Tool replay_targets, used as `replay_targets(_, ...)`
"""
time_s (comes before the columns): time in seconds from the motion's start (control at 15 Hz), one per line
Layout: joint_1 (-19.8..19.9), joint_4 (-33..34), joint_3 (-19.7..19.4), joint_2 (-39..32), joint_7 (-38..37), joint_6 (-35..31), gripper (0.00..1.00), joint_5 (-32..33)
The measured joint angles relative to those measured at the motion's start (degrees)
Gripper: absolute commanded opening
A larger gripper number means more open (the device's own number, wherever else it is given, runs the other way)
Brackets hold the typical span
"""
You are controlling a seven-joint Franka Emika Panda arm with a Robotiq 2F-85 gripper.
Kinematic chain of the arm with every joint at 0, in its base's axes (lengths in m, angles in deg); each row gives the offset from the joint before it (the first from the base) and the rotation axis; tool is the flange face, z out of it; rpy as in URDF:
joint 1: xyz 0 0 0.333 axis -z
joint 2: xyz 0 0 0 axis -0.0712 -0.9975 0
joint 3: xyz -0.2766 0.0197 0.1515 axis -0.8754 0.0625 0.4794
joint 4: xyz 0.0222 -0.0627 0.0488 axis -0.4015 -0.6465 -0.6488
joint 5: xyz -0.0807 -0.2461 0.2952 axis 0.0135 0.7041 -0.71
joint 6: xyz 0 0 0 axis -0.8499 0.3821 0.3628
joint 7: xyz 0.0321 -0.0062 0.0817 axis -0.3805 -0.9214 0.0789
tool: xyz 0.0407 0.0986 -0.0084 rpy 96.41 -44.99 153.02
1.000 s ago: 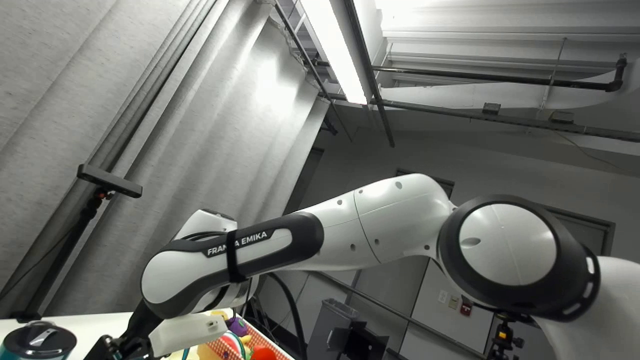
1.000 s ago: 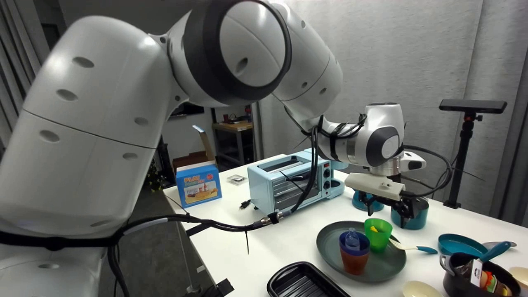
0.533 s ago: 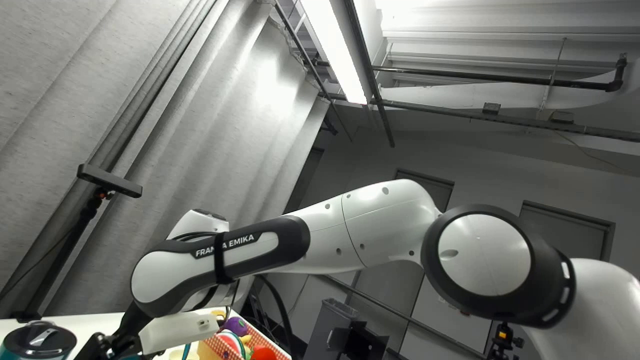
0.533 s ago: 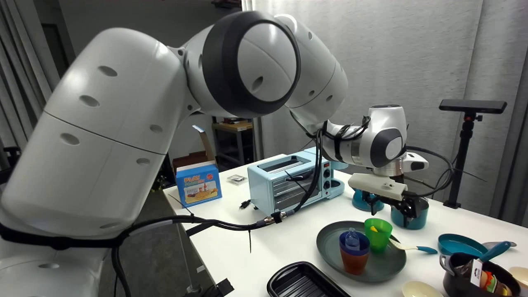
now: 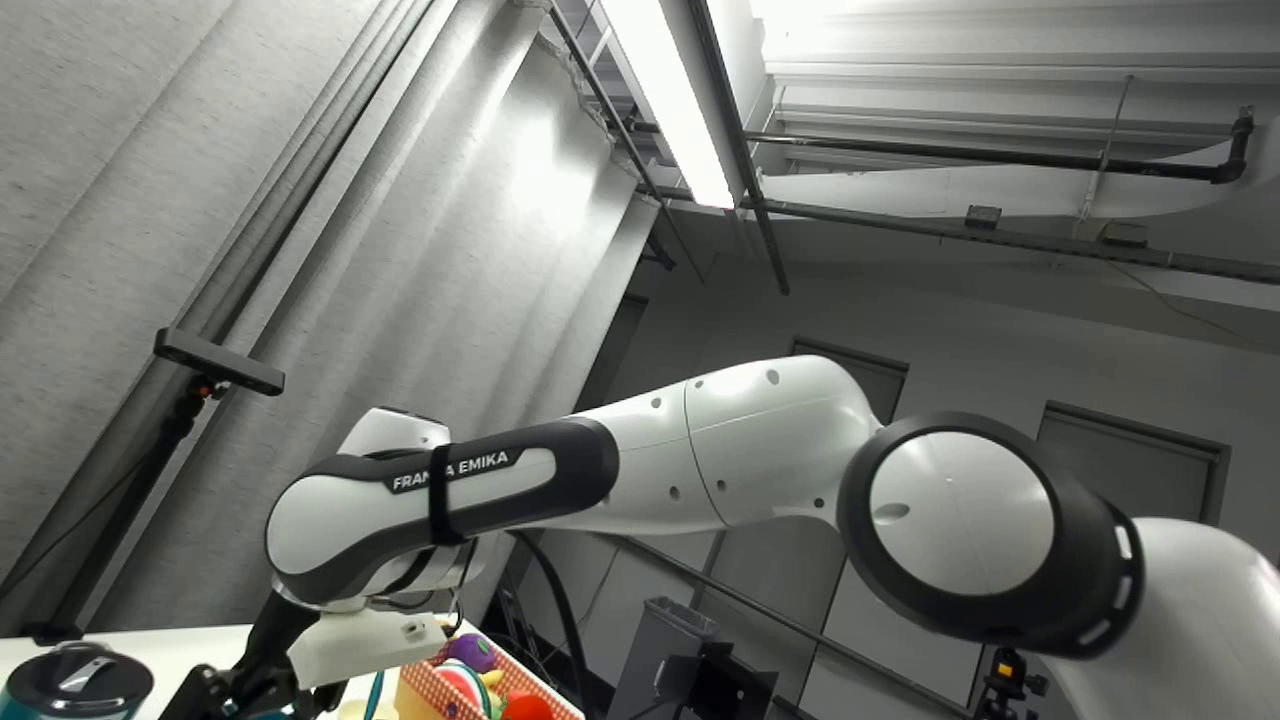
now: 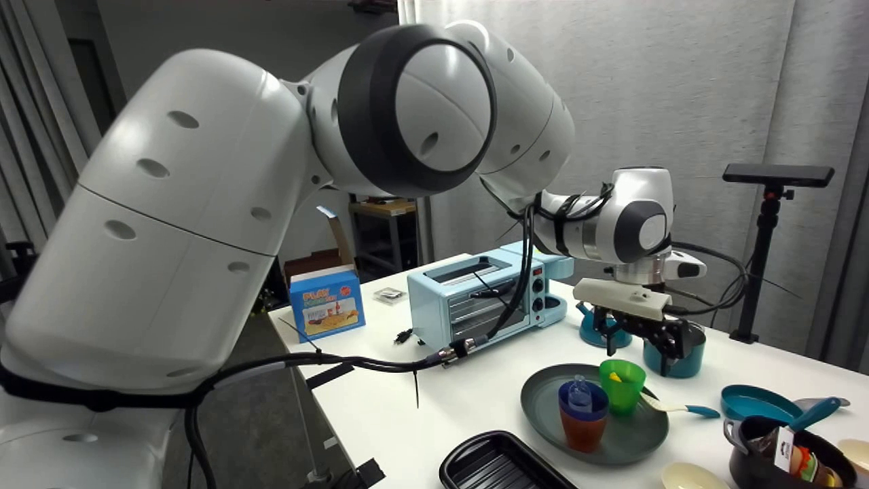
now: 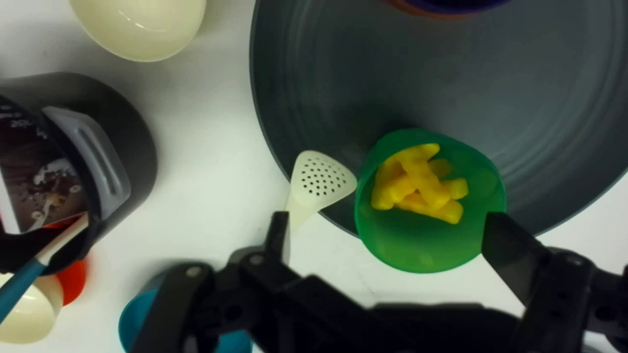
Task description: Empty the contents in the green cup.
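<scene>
The green cup (image 6: 622, 387) stands upright on the dark grey plate (image 6: 543, 401), near its rim. In the wrist view the green cup (image 7: 422, 245) is seen from above, with several yellow pieces (image 7: 422, 181) inside. One yellow piece (image 6: 614, 377) also shows in an exterior view. My gripper (image 6: 638, 361) is open and empty, above and behind the cup there. In the wrist view the gripper (image 7: 389, 220) has its fingers wide apart; the right finger overlaps the cup's right edge, the left finger is well left of it. Contact cannot be told.
A white perforated spatula (image 7: 321, 181) rests on the plate rim beside the cup. Blue and orange nested cups (image 6: 584, 414) stand on the plate. A teal pot (image 6: 686, 353), a black pot (image 6: 753, 448), a black tray (image 6: 502, 462) and a light-blue toaster oven (image 6: 475, 299) stand around.
In an exterior view the arm's elbow has lowered and the hand has barely moved. The green cup and its contents have not moved; the gripper has stayed open.
</scene>
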Motion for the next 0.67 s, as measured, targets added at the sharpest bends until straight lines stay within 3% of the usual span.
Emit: replay_targets(0.67,0.0,2.6,0.3,-1.3,2.4,2.7,1.00,0.2)
